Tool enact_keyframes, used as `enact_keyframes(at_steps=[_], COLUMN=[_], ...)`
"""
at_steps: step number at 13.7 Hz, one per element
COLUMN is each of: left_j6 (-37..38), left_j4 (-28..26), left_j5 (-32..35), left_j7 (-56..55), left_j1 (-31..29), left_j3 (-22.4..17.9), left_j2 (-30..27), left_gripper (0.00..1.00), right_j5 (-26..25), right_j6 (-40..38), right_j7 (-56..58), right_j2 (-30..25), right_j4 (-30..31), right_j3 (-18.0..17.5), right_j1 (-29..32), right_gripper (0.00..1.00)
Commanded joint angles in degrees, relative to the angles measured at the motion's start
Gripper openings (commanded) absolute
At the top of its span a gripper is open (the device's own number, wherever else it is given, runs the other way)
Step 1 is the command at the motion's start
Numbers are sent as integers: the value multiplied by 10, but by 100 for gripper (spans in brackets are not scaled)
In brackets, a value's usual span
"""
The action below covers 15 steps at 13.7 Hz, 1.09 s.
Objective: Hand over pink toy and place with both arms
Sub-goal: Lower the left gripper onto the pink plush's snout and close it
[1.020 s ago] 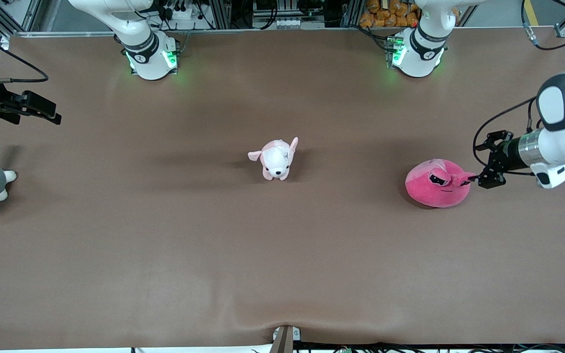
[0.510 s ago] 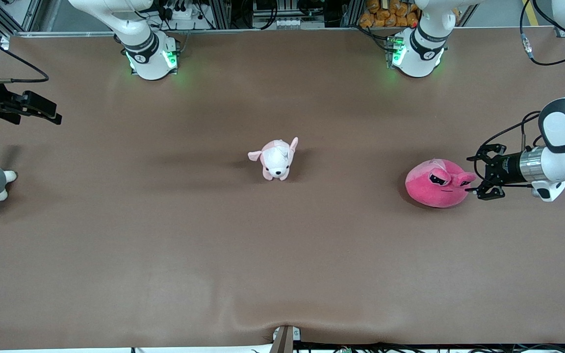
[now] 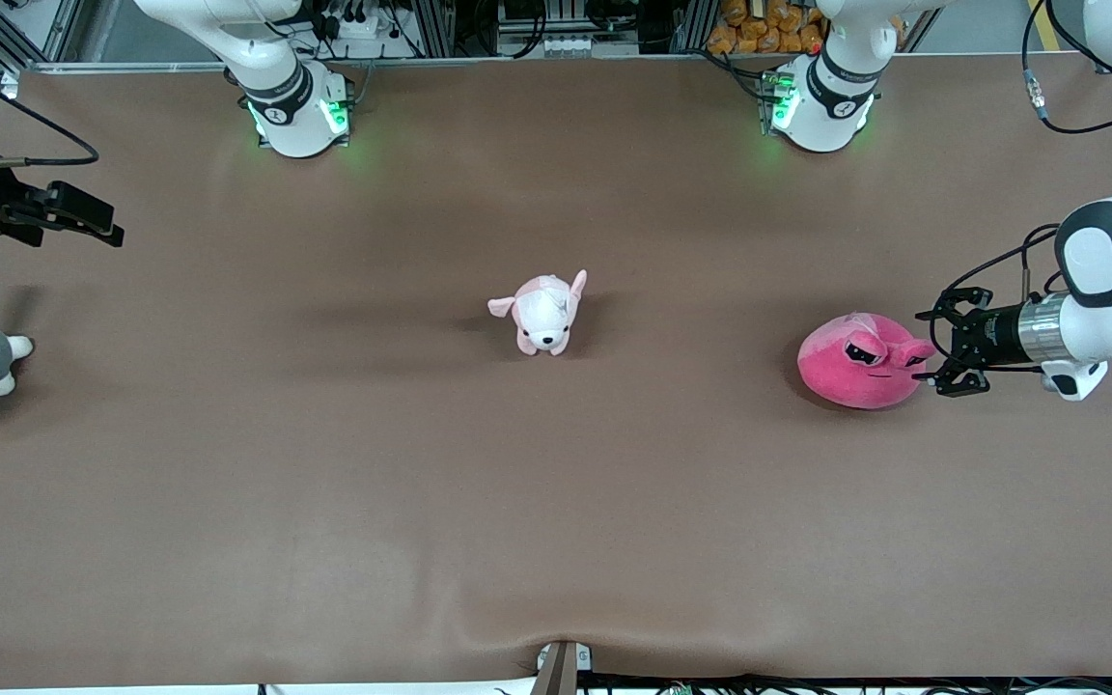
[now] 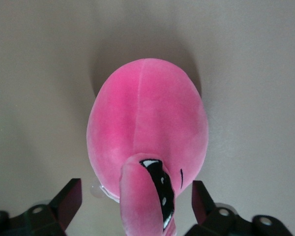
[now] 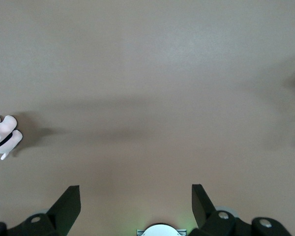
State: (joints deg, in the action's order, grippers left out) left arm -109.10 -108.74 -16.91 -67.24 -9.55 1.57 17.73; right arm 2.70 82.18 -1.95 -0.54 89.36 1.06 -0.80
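Pink toy (image 3: 860, 360) sits on table (image 3: 556, 502), right of frame centre. Left claw (image 3: 925, 349) spread wide, empty, straddling its ear end, apparently lined up for the grasp. Right claw (image 3: 83, 214), upper left, waits, wide and empty.

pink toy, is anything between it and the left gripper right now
Nothing visible is. The left gripper is open right at the pink toy, its fingers on either side of the toy's ear, not closed on it. The right gripper waits over its end of the table.

the left pincer (image 3: 925, 347) has swung lower, now straddling the pink toy (image 3: 860, 364).
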Motion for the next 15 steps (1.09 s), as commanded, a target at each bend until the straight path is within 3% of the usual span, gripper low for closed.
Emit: enact_keyframes(at_steps=[1, 8, 15], left_j6=[-8, -11, -11], left_j4=[9, 9, 9], left_j5=[-8, -11, -11], left_j7=[-1, 1, 0], left_j1=[-4, -4, -3], left_j3=[4, 4, 5], left_j2=[11, 18, 16], left_gripper=[91, 66, 23], right_j5=[-2, -2, -2], right_j6=[-3, -3, -3], right_j7=[-7, -7, -7], right_j2=[3, 3, 3], right_j4=[-6, -6, -6], right_j3=[0, 0, 0], right_j1=[-3, -3, -3], right_gripper=[100, 100, 100])
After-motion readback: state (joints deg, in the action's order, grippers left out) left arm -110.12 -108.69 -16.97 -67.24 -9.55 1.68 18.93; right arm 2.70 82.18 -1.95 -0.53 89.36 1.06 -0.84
